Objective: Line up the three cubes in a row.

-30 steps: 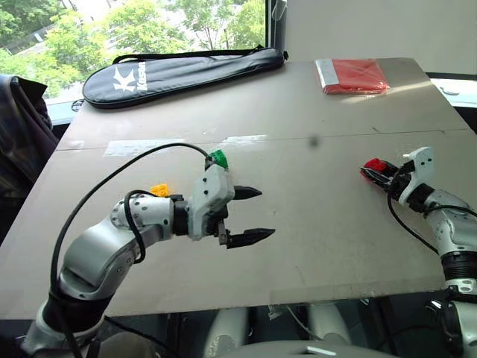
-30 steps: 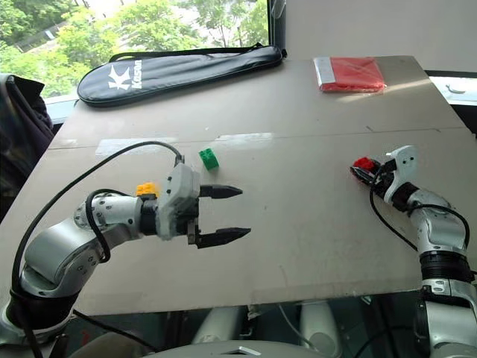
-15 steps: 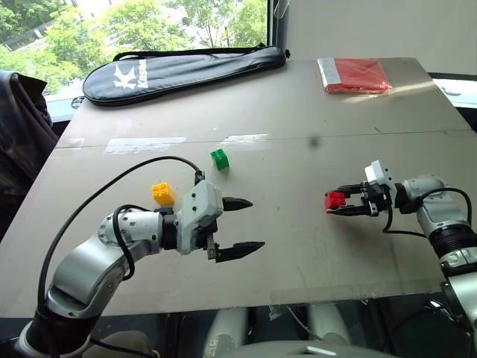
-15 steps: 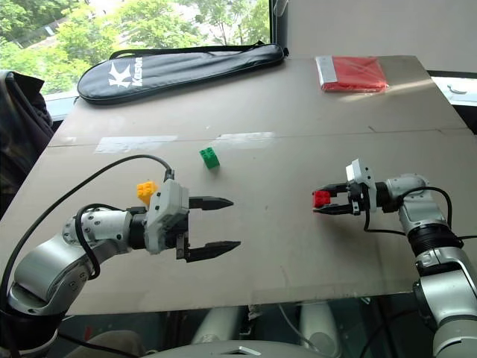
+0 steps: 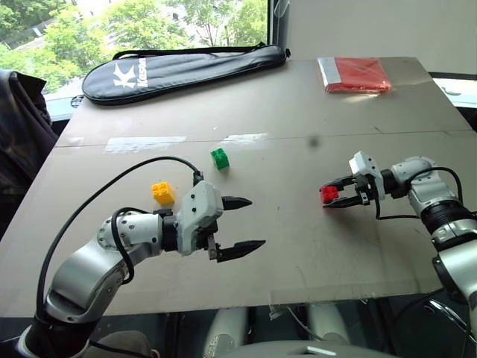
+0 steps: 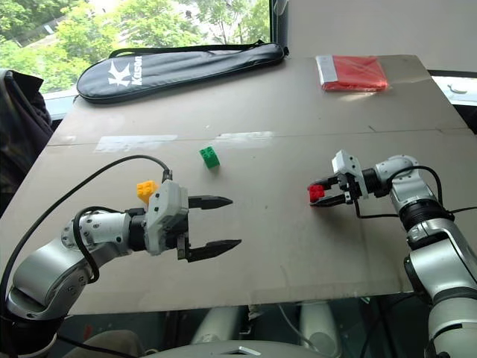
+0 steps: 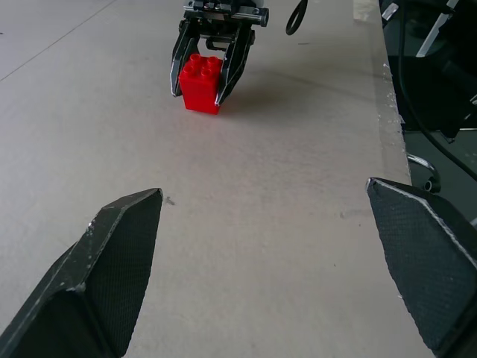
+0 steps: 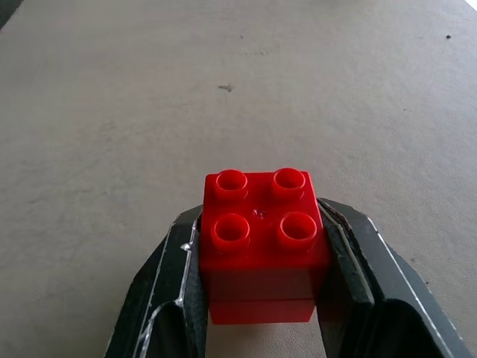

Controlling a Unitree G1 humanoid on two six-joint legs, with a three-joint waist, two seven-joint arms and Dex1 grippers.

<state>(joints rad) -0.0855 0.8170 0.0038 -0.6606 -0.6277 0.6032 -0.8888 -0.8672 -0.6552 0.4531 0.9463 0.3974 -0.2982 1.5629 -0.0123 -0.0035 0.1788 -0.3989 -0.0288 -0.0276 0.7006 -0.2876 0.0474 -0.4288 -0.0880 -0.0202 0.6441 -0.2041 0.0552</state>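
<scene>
On the far left of the table [image 5: 313,246] sits my yellow cube [image 5: 162,193], close by my left arm. A bit past it, farther back and to the right, sits my green cube [image 5: 220,158]. The two are near each other, studs up, so I think they already start the row — the third one just has to join them.

My left gripper [image 5: 242,224] hangs low over the table in front of the yellow cube. Its two black fingers are spread wide with nothing between them. The arm is bent at the elbow and the fingers point across toward my right side. I think it waits there so it is out of the way.

Over on the right, my right gripper [image 6: 322,192] is pinching the red cube [image 6: 316,192]. The fingers press on two sides of it and the studs face up. It looks to be just off the table or barely on it — I cannot tell which. The right arm reaches in from the edge with the fingers pointing left and a little down, toward the other two cubes, which are well apart from it.
</scene>
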